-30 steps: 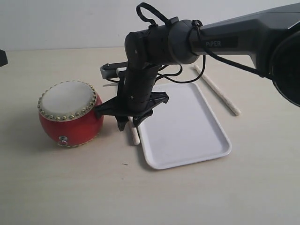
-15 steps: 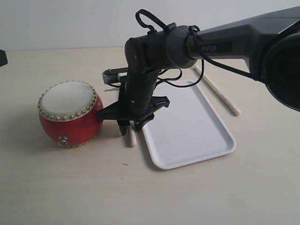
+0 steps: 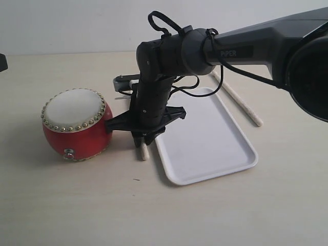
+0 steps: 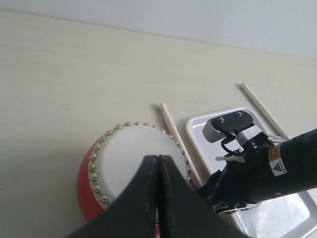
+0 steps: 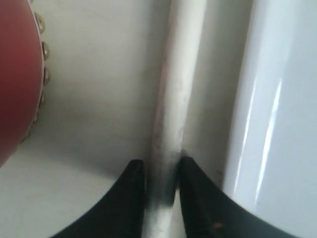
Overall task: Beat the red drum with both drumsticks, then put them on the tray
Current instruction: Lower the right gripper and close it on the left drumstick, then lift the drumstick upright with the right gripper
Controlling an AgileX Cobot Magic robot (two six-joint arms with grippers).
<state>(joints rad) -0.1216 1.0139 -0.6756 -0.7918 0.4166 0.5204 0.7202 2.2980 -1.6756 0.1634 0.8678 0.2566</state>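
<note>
Counter (image 3: 77, 205) is pale beige and matte with faint grain; a plain light wall (image 3: 77, 25) stands behind it. On the left of the exterior view sits the red drum (image 3: 77, 134), with the tray (image 3: 210, 148) to its right and a narrow gap between them. In that gap lies the first drumstick (image 3: 144, 152), running along the tray's long edge, close to both drum and tray. The right arm covers most of it in the exterior view; only one end shows under the hand. Reaching across the middle and pointing down, the right hand (image 3: 142, 139) is clenched on the first drumstick. In the right wrist view both black fingers (image 5: 133, 198) press against the stick's sides. The stick seems to rest on the counter, but that cannot be told for sure. In the left wrist view the left hand (image 4: 157, 158) is clenched, fingers pressed together with no gap, hanging over the drum's skin. Beyond the tray's far long edge, just beside it, the second drumstick (image 3: 241, 102) lies on the counter, apart from both hands. Drum: barrel shape, red body, cream skin, ring of brass studs, small metal ring low on the side. Sticks: thin, pale beige, small rounded tip. Tray: white, flat, rectangular, rounded corners, low rim.
</note>
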